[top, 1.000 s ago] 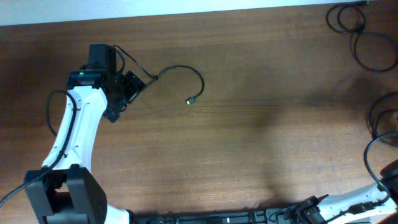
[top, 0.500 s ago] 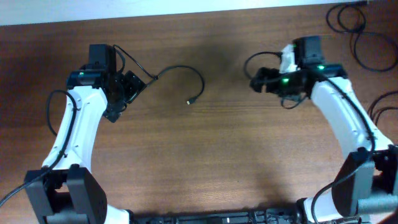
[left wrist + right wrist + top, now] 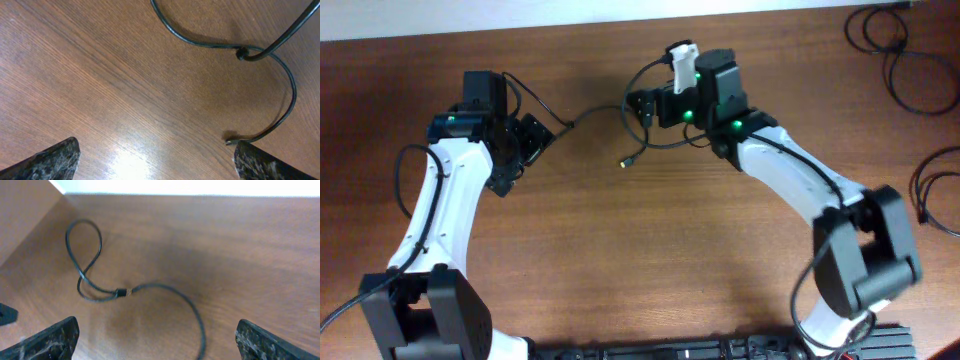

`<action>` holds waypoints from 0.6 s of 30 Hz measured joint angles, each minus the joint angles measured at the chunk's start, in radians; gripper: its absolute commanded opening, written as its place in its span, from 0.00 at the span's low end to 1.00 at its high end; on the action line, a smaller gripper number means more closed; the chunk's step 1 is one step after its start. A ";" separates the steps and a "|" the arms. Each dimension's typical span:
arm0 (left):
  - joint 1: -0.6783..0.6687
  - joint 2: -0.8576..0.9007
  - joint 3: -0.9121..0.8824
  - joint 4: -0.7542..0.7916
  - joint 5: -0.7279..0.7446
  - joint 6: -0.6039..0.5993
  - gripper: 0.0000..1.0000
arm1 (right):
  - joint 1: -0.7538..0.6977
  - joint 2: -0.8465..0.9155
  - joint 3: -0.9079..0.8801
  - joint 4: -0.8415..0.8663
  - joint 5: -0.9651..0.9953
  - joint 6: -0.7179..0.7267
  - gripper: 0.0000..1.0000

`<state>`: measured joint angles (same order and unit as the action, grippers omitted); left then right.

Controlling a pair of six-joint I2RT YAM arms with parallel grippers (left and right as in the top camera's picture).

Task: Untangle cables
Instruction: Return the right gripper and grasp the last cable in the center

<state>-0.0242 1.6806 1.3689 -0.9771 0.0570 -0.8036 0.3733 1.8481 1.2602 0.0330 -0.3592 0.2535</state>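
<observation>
Your left gripper (image 3: 534,140) hangs wide open, nothing between its fingers. Your right gripper (image 3: 640,106) is spread too, holding nothing. The cable (image 3: 602,111) lies on the table (image 3: 700,250) between them, near the far edge, its plug (image 3: 625,162) lying loose. Other cables (image 3: 895,55) crowd the far right corner. Broad wood stretches from the plug toward the arm bases.

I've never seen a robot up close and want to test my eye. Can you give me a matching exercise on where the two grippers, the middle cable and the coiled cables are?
Things:
1 left gripper
2 right gripper
3 middle cable
4 coiled cables

Places, overhead view:
a top right corner of the table
b stretching from one gripper to the other
c left part of table
d top middle of table

Pairs: 1-c; 2-d; 3-b; 4-a
</observation>
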 measured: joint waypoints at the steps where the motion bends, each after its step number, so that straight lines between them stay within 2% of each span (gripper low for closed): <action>1: 0.000 0.000 0.000 0.000 0.000 0.000 0.99 | 0.017 0.058 0.029 0.001 -0.020 -0.003 0.99; 5: 0.000 0.000 0.000 0.000 0.000 0.000 0.99 | 0.092 0.292 0.259 0.017 -0.061 -0.092 0.99; 7: 0.000 0.000 0.000 0.001 0.000 0.000 0.99 | 0.127 0.380 0.298 0.108 -0.082 -0.176 0.98; 10: 0.000 0.000 0.000 0.001 0.000 0.000 0.99 | 0.216 0.484 0.306 0.230 -0.093 -0.283 0.82; 11: 0.000 0.000 0.000 0.001 0.000 0.000 0.99 | 0.233 0.509 0.306 0.271 -0.096 -0.298 0.70; 12: 0.000 0.000 0.000 0.000 0.000 0.000 0.99 | 0.240 0.532 0.307 0.329 -0.103 -0.307 0.66; 14: 0.000 0.000 0.000 0.000 0.000 0.000 0.99 | 0.236 0.583 0.309 0.414 -0.117 -0.316 0.44; 17: 0.000 0.000 0.000 0.001 0.000 0.000 0.99 | 0.236 0.586 0.324 0.460 -0.071 -0.320 0.43; 18: -0.001 0.000 0.000 0.001 0.000 0.000 0.99 | 0.236 0.586 0.330 0.462 -0.068 -0.321 0.31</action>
<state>-0.0250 1.6806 1.3689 -0.9760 0.0570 -0.8036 0.6094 2.4344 1.5906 0.4946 -0.4271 -0.0677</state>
